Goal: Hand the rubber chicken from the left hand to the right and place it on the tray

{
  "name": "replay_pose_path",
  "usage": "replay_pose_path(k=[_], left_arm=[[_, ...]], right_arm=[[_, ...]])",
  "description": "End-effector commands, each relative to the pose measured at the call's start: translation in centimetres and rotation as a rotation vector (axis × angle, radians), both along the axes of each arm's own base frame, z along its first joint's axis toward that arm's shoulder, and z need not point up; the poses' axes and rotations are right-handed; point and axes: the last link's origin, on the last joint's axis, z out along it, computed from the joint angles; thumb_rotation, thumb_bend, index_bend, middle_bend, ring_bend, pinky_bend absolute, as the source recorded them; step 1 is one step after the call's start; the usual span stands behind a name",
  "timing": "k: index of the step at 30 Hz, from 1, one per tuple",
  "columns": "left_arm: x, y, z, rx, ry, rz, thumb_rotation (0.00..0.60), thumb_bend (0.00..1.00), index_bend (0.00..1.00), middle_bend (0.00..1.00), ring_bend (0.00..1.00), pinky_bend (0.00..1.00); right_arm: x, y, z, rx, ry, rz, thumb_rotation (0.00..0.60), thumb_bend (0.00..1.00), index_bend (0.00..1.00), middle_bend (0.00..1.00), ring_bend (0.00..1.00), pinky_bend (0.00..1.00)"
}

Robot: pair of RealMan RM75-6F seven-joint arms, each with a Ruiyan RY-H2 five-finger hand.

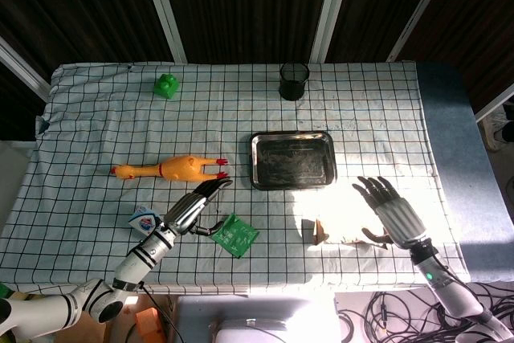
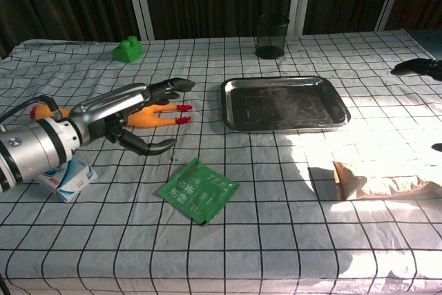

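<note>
The rubber chicken (image 1: 173,169), yellow-orange with red feet, lies flat on the checked cloth left of the metal tray (image 1: 291,139). In the chest view the rubber chicken (image 2: 148,117) shows partly behind my left hand (image 2: 131,115). My left hand (image 1: 193,207) hovers just in front of the chicken, fingers stretched toward its feet, thumb apart, holding nothing. My right hand (image 1: 391,206) is open, fingers spread, above the table right of the tray and in front of it. In the chest view only fingertips of the right hand (image 2: 418,67) show at the right edge. The tray (image 2: 231,117) is bare.
A green tea packet (image 1: 234,235) lies near the front edge. A small blue-white box (image 1: 143,219) sits beside my left wrist. A green block (image 1: 166,85) and a black mesh cup (image 1: 294,80) stand at the back. A brown packet (image 1: 321,232) lies front right.
</note>
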Motion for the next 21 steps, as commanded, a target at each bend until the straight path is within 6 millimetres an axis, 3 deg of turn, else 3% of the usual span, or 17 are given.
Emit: replay_pose_path(k=[1,7,10,14,21], left_arm=[[0.0,0.1,0.1,0.006,0.002,0.001,0.6,0.38,0.0,0.01,0.0,0.06],[-0.7,0.9,0.7,0.058,0.036,0.01,0.6,0.38,0.0,0.0,0.0,0.06],[-1.8,2.1,2.3,0.237,0.107,0.002,0.6,0.37,0.0,0.0,0.0,0.06],[-4.8,4.6,4.8,0.445,0.259,0.068,0.6,0.36,0.0,0.0,0.0,0.07],[-9.6,6.4,7.4,0.43,0.464,0.221,0.6,0.36,0.01,0.03,0.0,0.07]], right_arm=[[0.0,0.0,0.0,0.0,0.001,-0.001,0.6,0.18,0.0,0.0,0.0,0.0],[-0.8,0.3,0.9,-0.021,0.021,-0.015,0.6,0.18,0.0,0.0,0.0,0.0],[-1.1,0.4,1.6,-0.041,0.007,-0.023,0.6,0.18,0.0,0.0,0.0,0.0],[-1.6,1.0,2.7,-0.056,0.013,-0.031,0.6,0.18,0.0,0.0,0.0,0.0],[-1.8,2.1,4.0,-0.076,0.02,-0.027,0.6,0.18,0.0,0.0,0.0,0.0]])
